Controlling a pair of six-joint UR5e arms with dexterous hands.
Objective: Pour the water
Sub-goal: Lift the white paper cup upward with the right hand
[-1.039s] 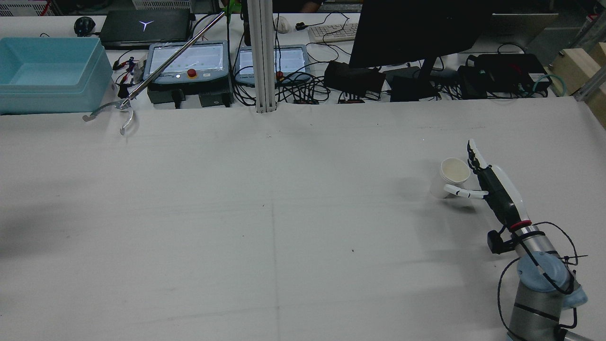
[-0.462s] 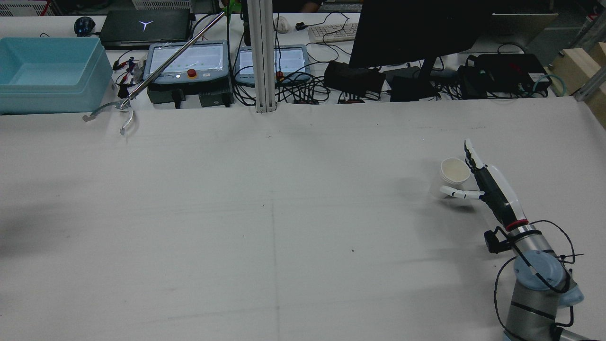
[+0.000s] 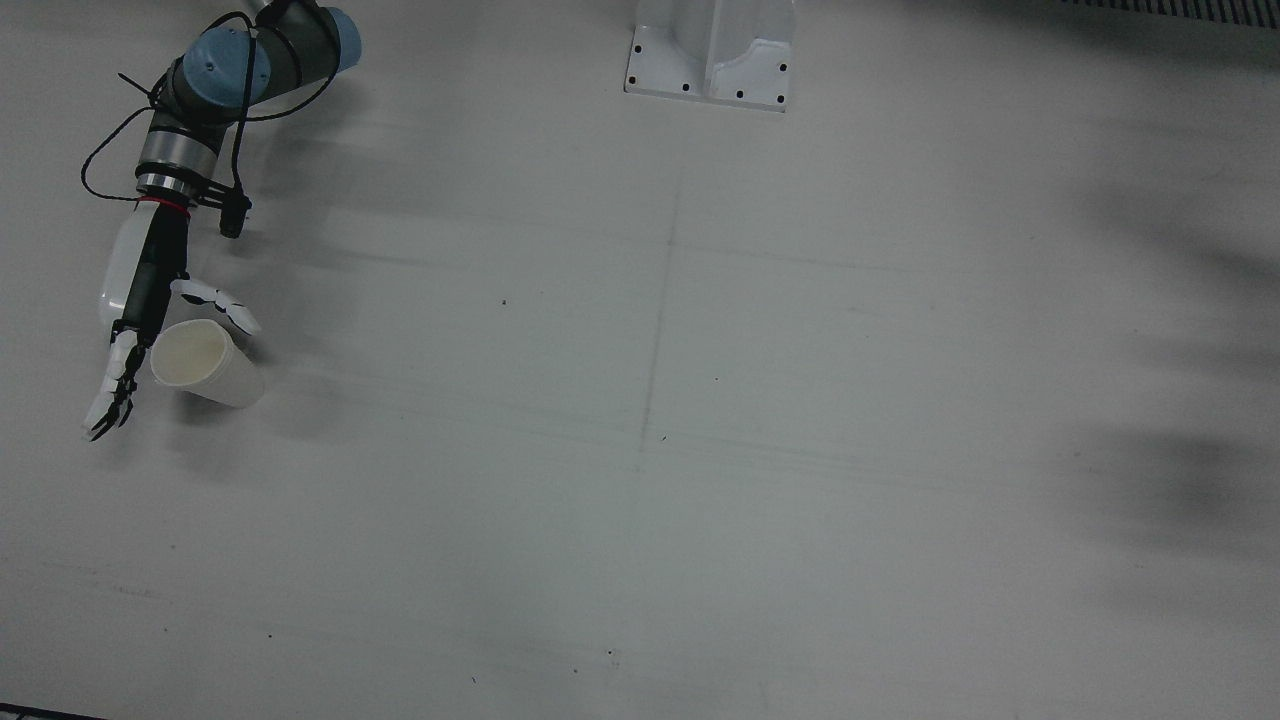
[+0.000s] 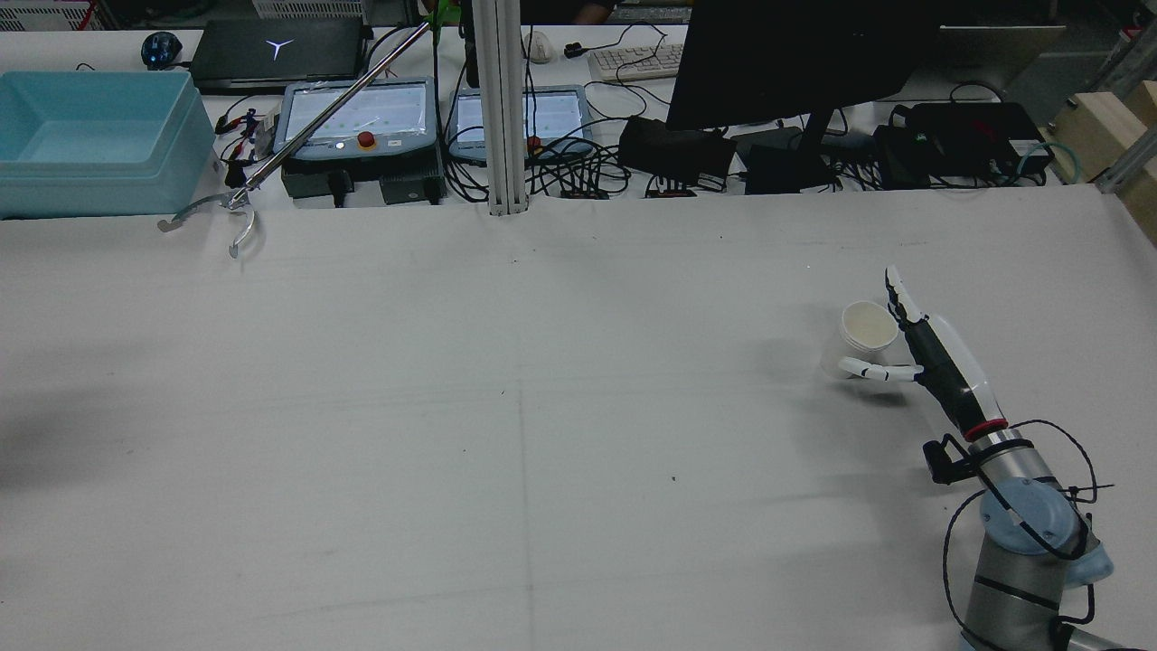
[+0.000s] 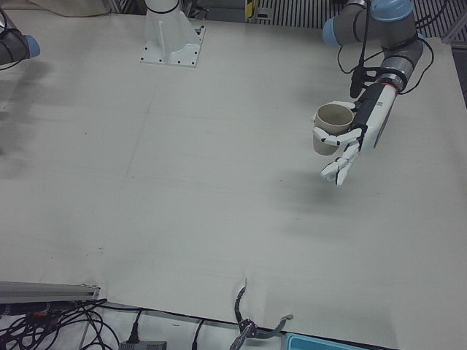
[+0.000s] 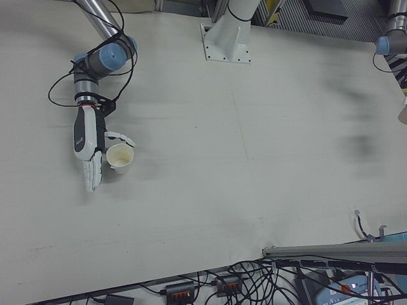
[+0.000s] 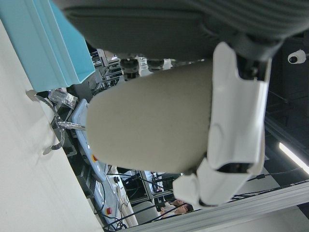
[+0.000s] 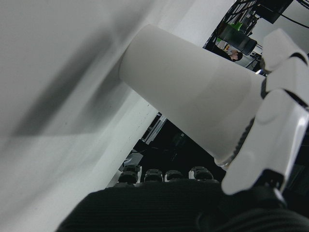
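Right hand: fingers spread, unclenched, bracketing the white cup by the bench's right-arm edge; probably readying your receiver. Left hand grasps the tan cup aloft, upright, unpoured.

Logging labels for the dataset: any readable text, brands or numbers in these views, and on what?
No readable words or numbers.
Laptop: white Y-shaped logo on the lid, no letters.
Pendants: screen content too small to read.
Keyboard: key legends too small to read.
White cup and tan cup: plain, no print visible.
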